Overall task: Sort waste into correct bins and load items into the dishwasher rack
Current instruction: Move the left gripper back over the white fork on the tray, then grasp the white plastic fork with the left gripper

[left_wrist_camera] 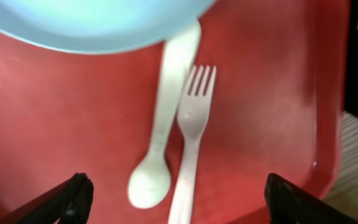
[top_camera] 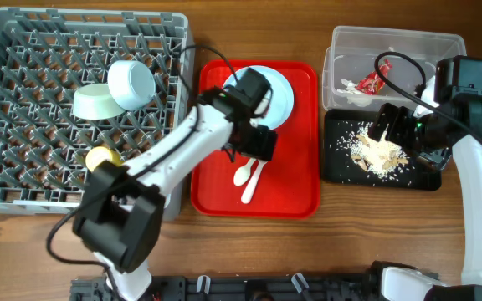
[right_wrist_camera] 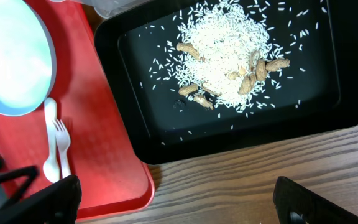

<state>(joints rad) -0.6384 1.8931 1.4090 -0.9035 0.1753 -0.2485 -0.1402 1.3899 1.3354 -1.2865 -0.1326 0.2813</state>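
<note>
At 9 o'clock the grey dishwasher rack (top_camera: pixel 82 18) is seen on the tabletop (top_camera: pixel 350 242), loaded with the pale blue bowl (top_camera: pixel 132 84), the light green bowl (top_camera: pixel 97 102) at its 8 o'clock, and the yellow cup (top_camera: pixel 103 156) down toward 6 o'clock. In the middle, the red tray (top_camera: pixel 295 188) is occupied by the plate (top_camera: pixel 280 96), with the white spoon (left_wrist_camera: pixel 157 155) and fork (left_wrist_camera: pixel 194 118) laid side by side at the plate's 6 o'clock. The left tool (left_wrist_camera: pixel 180 194) is held over that cutlery, spread wide, nothing gripped. Over at 2 o'clock the clear tub (top_camera: pixel 442 42) is found with the red wrapper (top_camera: pixel 371 83) and napkin (top_camera: pixel 348 84) inside. At its 6 o'clock the black tray (top_camera: pixel 341 167) carries the rice scraps (top_camera: pixel 379 150), and the right tool (right_wrist_camera: pixel 176 199) is poised above it, wide apart and empty.
</note>
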